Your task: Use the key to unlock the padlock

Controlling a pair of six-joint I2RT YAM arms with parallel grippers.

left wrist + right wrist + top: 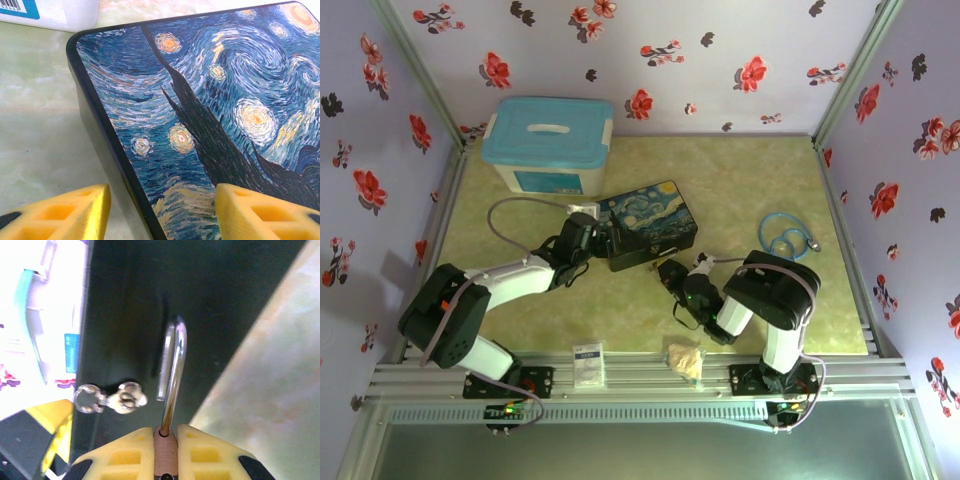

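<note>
Nearest, at the table's (740, 320) near edge, lay a white card (588, 365) and, right of it, a beige paper wad (685, 358). The left gripper (160, 200) stood with fingers apart astride a corner of the starry-night box (210, 125). The right gripper (165, 432) was clamped on the padlock (165, 456), its shackle (176, 365) by the box's dark front, right of the clasp (125, 399).

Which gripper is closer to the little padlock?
Right. The right gripper clamps the padlock by the box's front wall; the left gripper straddles the box's lid edge.
</note>
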